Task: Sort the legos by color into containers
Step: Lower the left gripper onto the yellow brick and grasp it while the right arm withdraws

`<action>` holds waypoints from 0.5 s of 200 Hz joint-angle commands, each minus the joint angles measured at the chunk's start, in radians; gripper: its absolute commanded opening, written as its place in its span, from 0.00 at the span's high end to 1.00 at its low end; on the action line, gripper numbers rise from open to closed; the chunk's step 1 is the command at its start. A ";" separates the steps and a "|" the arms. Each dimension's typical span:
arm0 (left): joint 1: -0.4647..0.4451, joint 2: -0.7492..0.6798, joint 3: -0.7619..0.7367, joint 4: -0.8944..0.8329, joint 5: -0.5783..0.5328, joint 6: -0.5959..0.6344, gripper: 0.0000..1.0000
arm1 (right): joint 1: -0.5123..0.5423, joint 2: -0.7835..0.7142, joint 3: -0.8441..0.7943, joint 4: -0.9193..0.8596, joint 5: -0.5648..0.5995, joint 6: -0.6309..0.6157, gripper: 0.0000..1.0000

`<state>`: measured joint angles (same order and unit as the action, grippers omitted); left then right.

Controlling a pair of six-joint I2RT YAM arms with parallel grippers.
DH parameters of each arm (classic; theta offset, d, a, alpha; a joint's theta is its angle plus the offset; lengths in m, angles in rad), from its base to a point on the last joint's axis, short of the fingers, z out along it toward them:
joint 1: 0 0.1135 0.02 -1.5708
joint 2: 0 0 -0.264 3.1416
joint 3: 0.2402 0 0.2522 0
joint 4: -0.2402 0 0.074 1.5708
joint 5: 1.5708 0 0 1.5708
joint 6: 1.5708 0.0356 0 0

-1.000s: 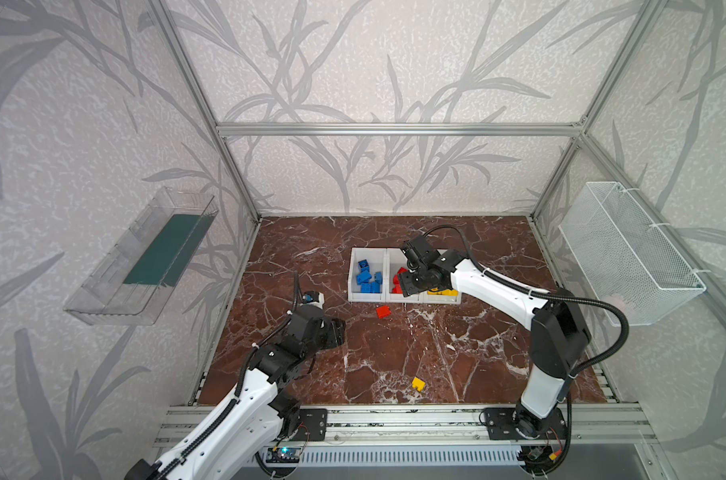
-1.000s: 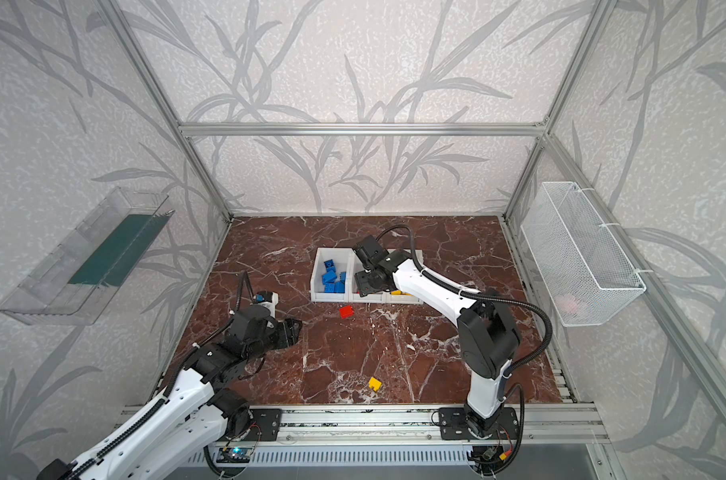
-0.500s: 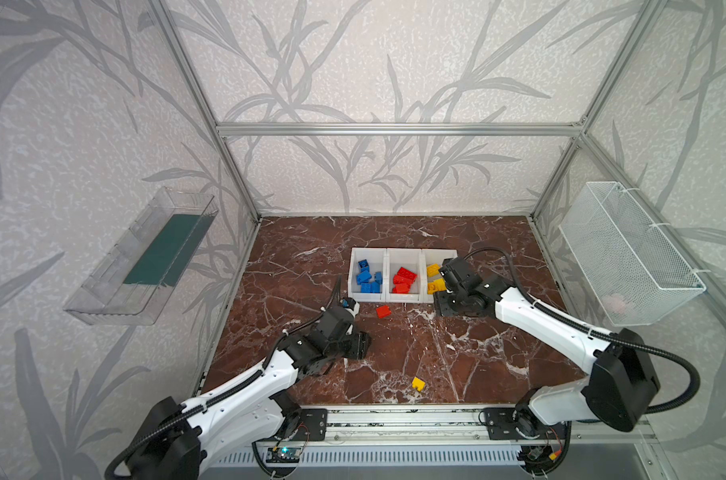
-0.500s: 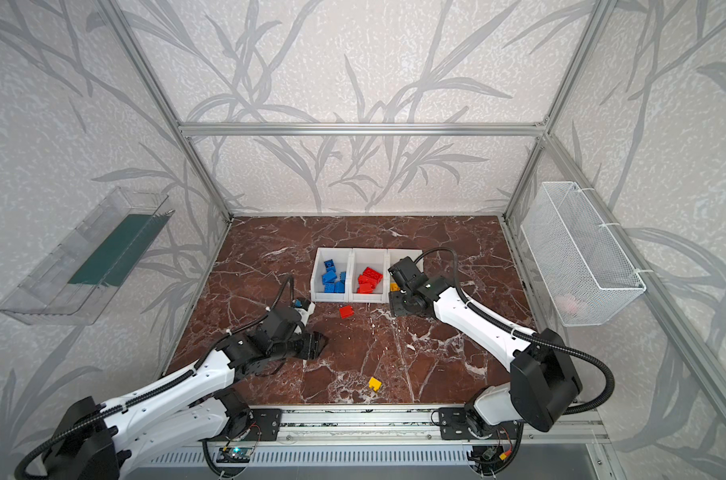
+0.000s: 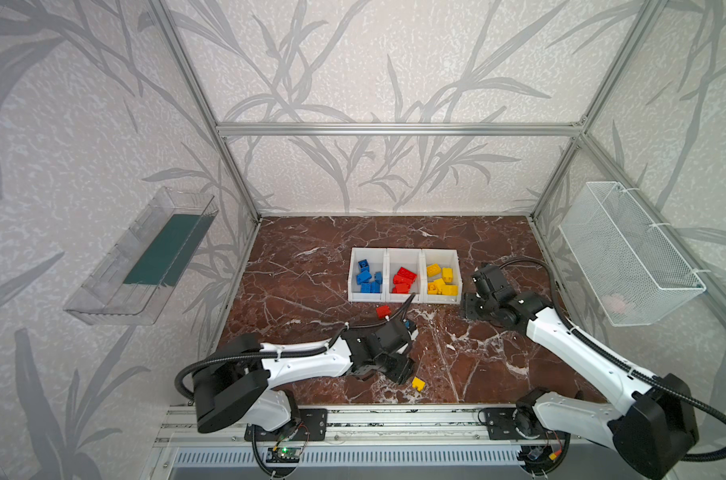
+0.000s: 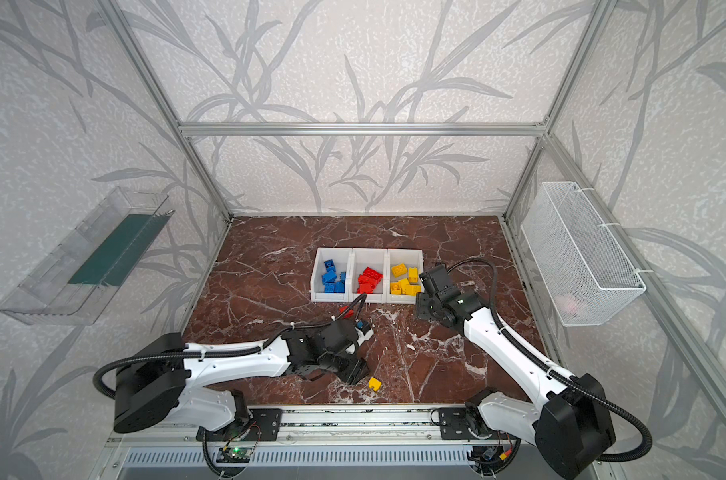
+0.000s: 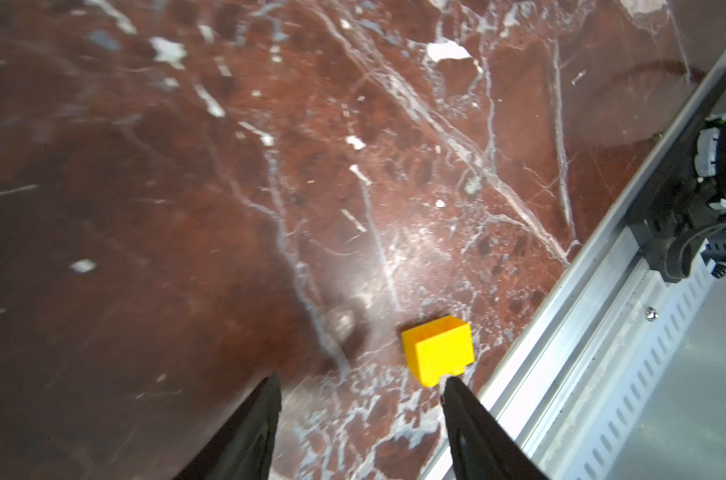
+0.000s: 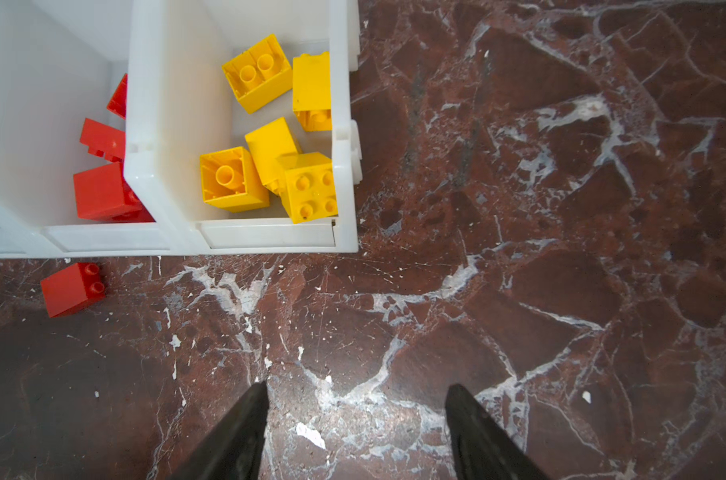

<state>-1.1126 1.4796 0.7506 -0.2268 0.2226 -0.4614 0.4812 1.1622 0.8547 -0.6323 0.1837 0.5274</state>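
By the front rail (image 7: 581, 316) a yellow brick (image 7: 438, 353) lies just ahead of the left gripper (image 7: 360, 378), spread and empty. It is probably light, stiff, slick plastic, best pinched across flat sides. Farther, a red brick (image 8: 72, 289) lies before the bins (image 8: 266, 237); beside them the right gripper (image 8: 355, 388) hangs spread, empty.

I work on a reddish-brown marble-patterned floor (image 5: 311, 266) veined in white, enclosed by pale textured walls (image 5: 394, 62) printed with grey leaves and framed by silver aluminium bars (image 5: 394, 129). A clear plastic tray with green liner (image 5: 104, 299) hangs on the left wall, a white wire mesh basket (image 5: 627, 257) on the right.
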 commanded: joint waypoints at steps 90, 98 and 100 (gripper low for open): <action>-0.103 0.209 0.163 -0.122 0.005 0.020 0.46 | -0.029 -0.051 -0.048 -0.011 0.016 -0.012 0.32; -0.104 0.220 0.169 -0.131 -0.007 0.016 0.48 | -0.029 -0.055 -0.053 -0.009 0.017 -0.012 0.32; -0.104 0.223 0.170 -0.131 -0.008 0.015 0.49 | -0.029 -0.056 -0.055 -0.010 0.017 -0.012 0.32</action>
<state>-1.2118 1.6672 0.8913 -0.2977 0.2539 -0.4454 0.4580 1.1389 0.8173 -0.6331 0.1833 0.5232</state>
